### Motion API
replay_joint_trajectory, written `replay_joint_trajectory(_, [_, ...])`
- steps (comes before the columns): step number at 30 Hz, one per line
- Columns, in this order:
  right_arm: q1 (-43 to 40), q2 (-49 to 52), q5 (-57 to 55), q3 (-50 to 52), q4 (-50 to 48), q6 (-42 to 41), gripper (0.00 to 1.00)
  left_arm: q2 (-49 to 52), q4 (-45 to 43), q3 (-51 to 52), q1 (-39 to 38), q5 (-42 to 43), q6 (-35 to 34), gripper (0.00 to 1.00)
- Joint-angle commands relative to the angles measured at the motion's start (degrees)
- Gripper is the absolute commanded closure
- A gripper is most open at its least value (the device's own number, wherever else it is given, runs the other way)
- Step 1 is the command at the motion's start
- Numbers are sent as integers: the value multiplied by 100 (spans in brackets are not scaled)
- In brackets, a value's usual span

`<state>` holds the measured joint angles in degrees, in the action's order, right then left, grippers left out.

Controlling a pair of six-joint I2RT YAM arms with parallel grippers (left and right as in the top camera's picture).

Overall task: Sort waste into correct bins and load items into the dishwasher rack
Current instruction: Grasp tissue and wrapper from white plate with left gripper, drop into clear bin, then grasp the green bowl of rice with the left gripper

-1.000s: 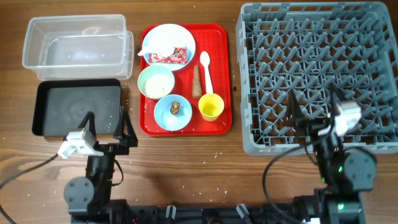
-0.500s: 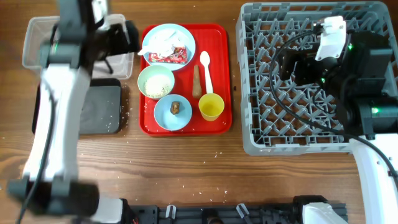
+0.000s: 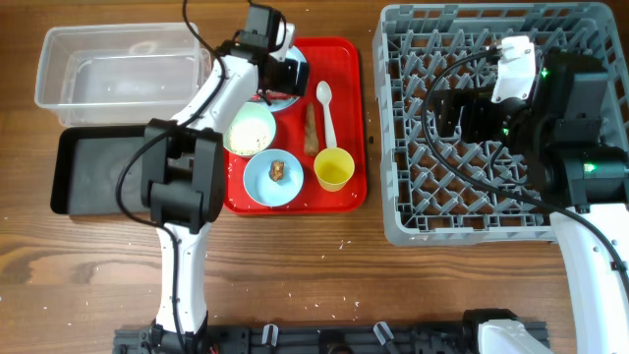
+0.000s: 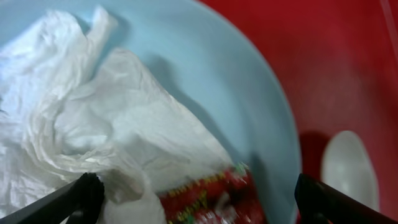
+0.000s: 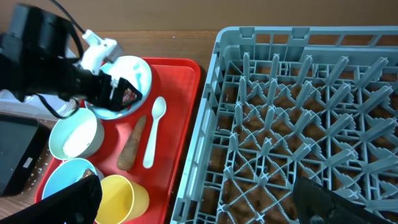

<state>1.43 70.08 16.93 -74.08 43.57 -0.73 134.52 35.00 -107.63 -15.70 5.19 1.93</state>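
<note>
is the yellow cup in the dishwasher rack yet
No, the yellow cup stands on the red tray, outside the dishwasher rack.

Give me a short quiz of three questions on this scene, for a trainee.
1. True or false: the left gripper is above the rack.
2. What lies in the blue bowl?
3. The wrapper lies on: A the plate; B the blue bowl; C the rack.

Key: 1 false; 2 a brown lump; 3 A.
</note>
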Motion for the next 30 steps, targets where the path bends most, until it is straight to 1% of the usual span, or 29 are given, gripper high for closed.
replay_joint_trajectory(1, [-2,74,96,-129,7,59,0,216,-122,-92,79,-232,131,0])
replay_joint_trajectory(3, [-2,151,96,-129,15,57,0,280,-142,-92,85,-229,129,0])
replay_joint_trajectory(4, [-2,197,96,-127,17,59,0,343,-138,-92,85,-227,127,8])
replay_joint_trajectory(5, [-2,232,98,-127,17,57,0,415,-136,-83,85,-225,127,18])
replay_joint_trajectory(6, [-2,262,96,-127,22,55,0,483,-146,-26,81,-225,127,38])
replay_joint_trajectory(7, [-2,284,96,-127,22,57,0,562,-125,-15,79,-225,125,54])
replay_joint_trajectory(9, [-2,284,96,-127,17,57,0,599,-98,-15,81,-225,125,96])
replay_joint_trajectory(11, [-2,284,96,-129,17,59,0,562,-125,-20,81,-227,74,96])
replay_joint_trajectory(14, [-2,284,96,-127,15,57,0,175,-52,-247,127,-227,-433,96])
replay_joint_trajectory(18, [0,284,101,-127,-87,52,0,-1169,4,-339,293,-236,-826,96])
replay_joint_trajectory(21, [0,284,98,-129,-275,52,1,-2138,487,-339,592,-304,-1189,96])
replay_joint_trajectory(22, [0,284,98,-127,-330,52,1,-2323,752,-339,723,-361,-1191,96])
replay_joint_trajectory(23, [0,284,98,-127,-369,52,1,-2417,1040,-339,872,-516,-1335,96])
replay_joint_trajectory(25, [-2,284,98,-127,-396,52,1,-2382,1635,-313,1239,-1115,-1598,96])
replay_joint_trajectory(26, [-2,284,98,-127,-409,55,1,-2312,1687,-258,1394,-1270,-1593,96])
replay_joint_trajectory(30, [-2,291,96,-127,-433,61,1,-1698,1519,-208,1969,-1276,-1591,96])
